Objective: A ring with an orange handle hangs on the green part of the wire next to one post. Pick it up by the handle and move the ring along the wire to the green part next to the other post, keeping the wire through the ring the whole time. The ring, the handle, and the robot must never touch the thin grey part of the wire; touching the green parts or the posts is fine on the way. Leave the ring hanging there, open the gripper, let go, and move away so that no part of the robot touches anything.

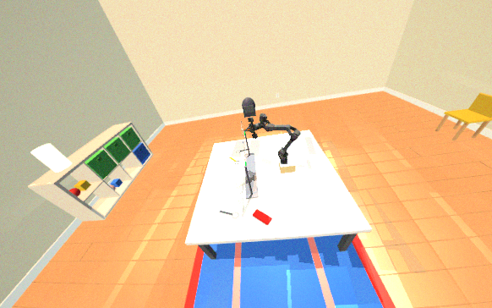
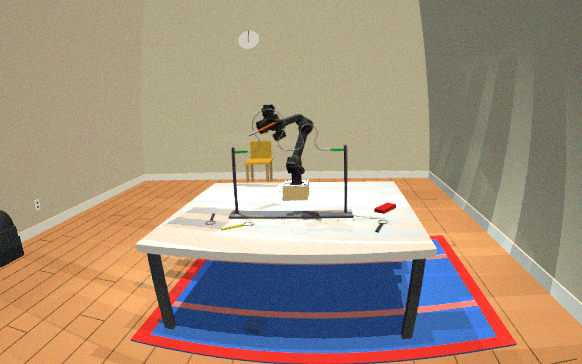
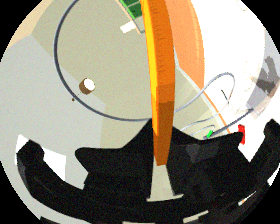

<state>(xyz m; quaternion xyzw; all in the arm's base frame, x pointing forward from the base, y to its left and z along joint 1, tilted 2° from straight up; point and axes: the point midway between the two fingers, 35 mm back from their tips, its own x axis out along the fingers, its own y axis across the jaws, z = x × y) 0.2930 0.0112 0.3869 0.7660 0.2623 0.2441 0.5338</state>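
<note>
No legible brand, label or writing was seen on any item. The gripper (image 3: 159, 163) was clamped on the orange handle (image 3: 163, 70), holding the ring (image 3: 71, 90) raised above the left post (image 2: 234, 180). Beyond it, the arm's wooden base block (image 2: 295, 191) stood behind the wire stand (image 2: 290, 215).

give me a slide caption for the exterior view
Arm's pincer grips the orange handle, carrying the ring high between the two posts.
</note>
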